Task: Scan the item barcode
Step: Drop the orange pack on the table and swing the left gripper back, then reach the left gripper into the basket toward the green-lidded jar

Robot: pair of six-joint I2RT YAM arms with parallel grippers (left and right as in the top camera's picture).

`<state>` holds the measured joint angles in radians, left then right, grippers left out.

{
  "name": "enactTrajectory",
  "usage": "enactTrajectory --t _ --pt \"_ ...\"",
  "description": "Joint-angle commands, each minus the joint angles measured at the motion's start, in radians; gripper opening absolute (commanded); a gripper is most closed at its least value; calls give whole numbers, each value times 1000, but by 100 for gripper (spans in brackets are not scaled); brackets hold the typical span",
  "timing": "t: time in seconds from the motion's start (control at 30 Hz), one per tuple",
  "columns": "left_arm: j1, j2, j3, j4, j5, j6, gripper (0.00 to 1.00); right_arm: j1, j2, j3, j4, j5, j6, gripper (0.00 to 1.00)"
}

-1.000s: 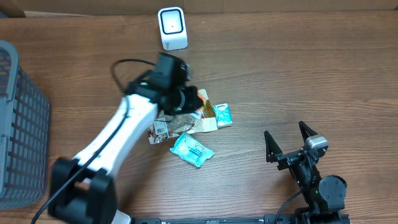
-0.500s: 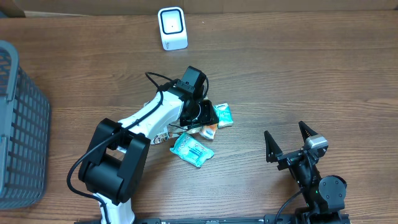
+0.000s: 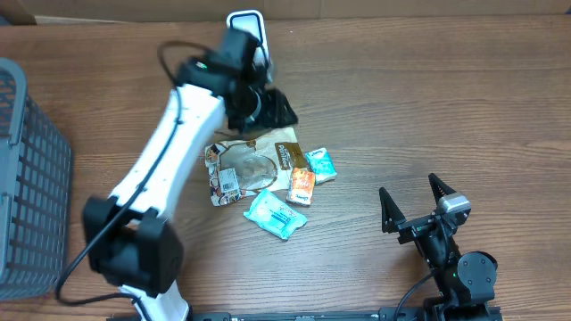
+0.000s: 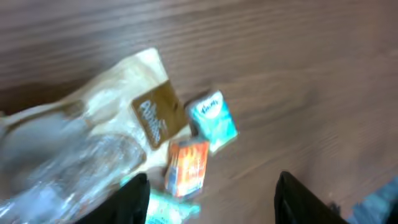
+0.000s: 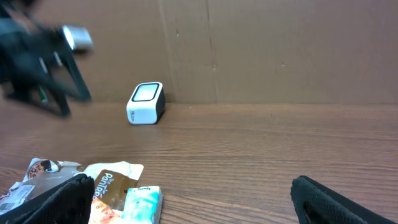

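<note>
A pile of items lies mid-table: a clear and brown bag point(image 3: 248, 166) with a white barcode label, an orange packet point(image 3: 302, 185), a small teal packet point(image 3: 319, 165) and a larger teal packet point(image 3: 275, 215). The white scanner point(image 3: 247, 20) stands at the far edge, partly hidden by my left arm. My left gripper point(image 3: 278, 111) hangs between scanner and pile, open, holding nothing. Its wrist view shows the bag point(image 4: 81, 149), orange packet point(image 4: 188, 165) and teal packet point(image 4: 213, 120) below the parted fingers point(image 4: 134, 200). My right gripper point(image 3: 413, 210) rests open at the near right, away from the pile.
A grey wire basket point(image 3: 31, 178) stands at the left edge. A cardboard wall point(image 5: 267, 50) runs behind the scanner point(image 5: 145, 102). In the right wrist view the left arm point(image 5: 43, 59) is a blur at upper left.
My left gripper went from shut over the pile to open and swung up and back toward the scanner. The bag now lies spread flat with the orange packet beside it. The right arm stayed put.
</note>
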<state>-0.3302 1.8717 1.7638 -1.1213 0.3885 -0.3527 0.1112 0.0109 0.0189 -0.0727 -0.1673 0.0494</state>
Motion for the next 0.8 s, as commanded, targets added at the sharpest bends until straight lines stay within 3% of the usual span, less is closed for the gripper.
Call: enactTrajectory --t 0.0,0.17,0.4,0.63,0.77 --pt "59 -103 188 -121 -82 87 47 -4 -8 -11 3 9 2 100" --pt "195 -215 328 -256 -164 87 47 -4 -8 -11 3 9 2 100" --pt "474 -382 346 -373 -348 88 56 -4 -8 -11 3 9 2 100" --pt "821 -476 346 -409 -404 88 78 -4 -8 -11 3 8 2 100" --pt "985 -453 344 -400 -427 87 86 -4 -8 -11 3 9 2 100"
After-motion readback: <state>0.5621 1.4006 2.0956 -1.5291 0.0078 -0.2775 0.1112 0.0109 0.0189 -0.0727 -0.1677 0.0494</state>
